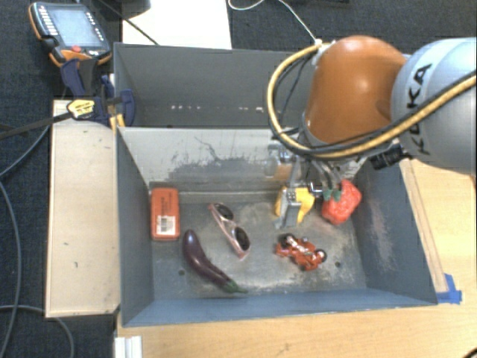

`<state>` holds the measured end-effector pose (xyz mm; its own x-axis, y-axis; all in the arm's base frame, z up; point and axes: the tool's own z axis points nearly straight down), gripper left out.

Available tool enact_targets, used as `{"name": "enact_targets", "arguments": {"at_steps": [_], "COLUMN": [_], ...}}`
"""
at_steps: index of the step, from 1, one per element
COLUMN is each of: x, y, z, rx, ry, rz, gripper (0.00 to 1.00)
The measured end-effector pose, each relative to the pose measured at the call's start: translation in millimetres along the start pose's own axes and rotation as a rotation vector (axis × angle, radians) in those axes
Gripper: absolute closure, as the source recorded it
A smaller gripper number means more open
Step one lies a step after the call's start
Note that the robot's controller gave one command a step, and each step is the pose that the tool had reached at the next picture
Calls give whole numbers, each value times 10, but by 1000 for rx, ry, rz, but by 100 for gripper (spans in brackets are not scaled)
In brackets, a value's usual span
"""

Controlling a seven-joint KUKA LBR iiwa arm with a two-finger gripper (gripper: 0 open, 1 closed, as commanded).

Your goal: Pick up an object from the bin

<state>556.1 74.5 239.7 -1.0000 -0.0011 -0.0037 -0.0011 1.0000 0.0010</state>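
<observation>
In the scuffed grey bin [186, 166], we see a yellow, perhaps banana-like piece [293, 209] just left of the red strawberry [341, 204]. We cannot tell the tool's [304, 191] grip.

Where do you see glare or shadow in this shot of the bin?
Camera view: a soft sheen sits on top of the arm's orange cover. A row of small bright glints runs along the back wall of the bin. The arm seems to shade the right of the floor, around the yellow toy and red strawberry. The purple eggplant and pink sunglasses are evenly lit, with faint shadows.
</observation>
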Motion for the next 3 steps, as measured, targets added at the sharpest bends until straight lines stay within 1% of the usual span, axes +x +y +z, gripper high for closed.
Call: {"name": "enact_targets", "arguments": {"at_steps": [1, 2, 3], "x": [245, 404, 443], "y": [-646, -1019, -1026], "z": [1298, 780, 1355], "rx": [1, 1, 1], "ry": [3, -5, 4], "rz": [257, 51, 296], "gripper": [0, 0, 0]}}
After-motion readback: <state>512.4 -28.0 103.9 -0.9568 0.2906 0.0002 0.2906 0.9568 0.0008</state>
